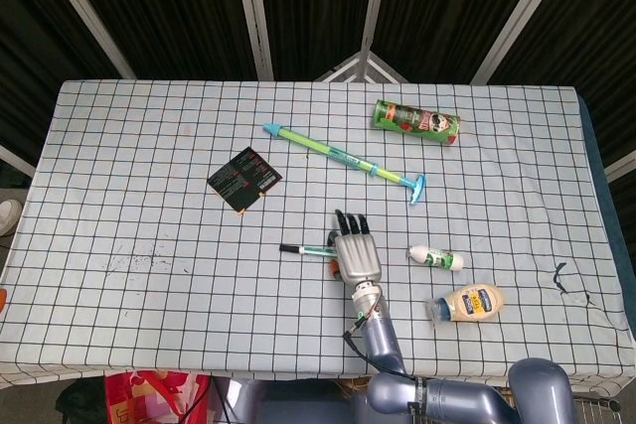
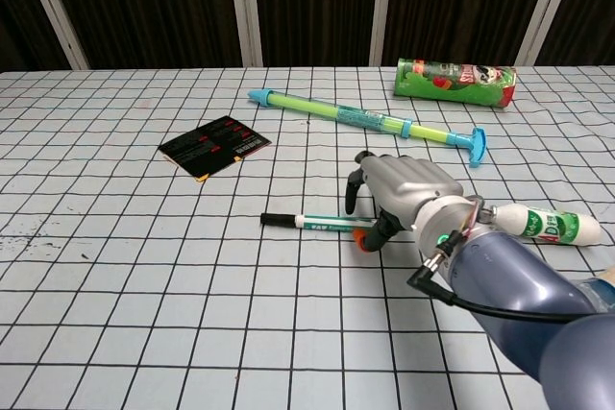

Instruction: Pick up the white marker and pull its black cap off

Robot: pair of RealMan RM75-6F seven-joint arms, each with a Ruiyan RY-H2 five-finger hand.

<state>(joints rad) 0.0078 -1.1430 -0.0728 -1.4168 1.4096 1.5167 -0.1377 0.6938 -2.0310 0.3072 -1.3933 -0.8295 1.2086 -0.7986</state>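
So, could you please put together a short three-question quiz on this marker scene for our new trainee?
1. True or false: the right hand has already lifted the white marker off the table.
2. Which end of the marker does the black cap sit on, as the chest view shows it: (a) the end away from the hand, (b) the end under the hand?
3. Fill in: the squeeze bottle lies ____ the small white bottle in the head view.

Key: 1. false, it lies flat with the fingers over its capless end; 2. a; 3. below, to its right.
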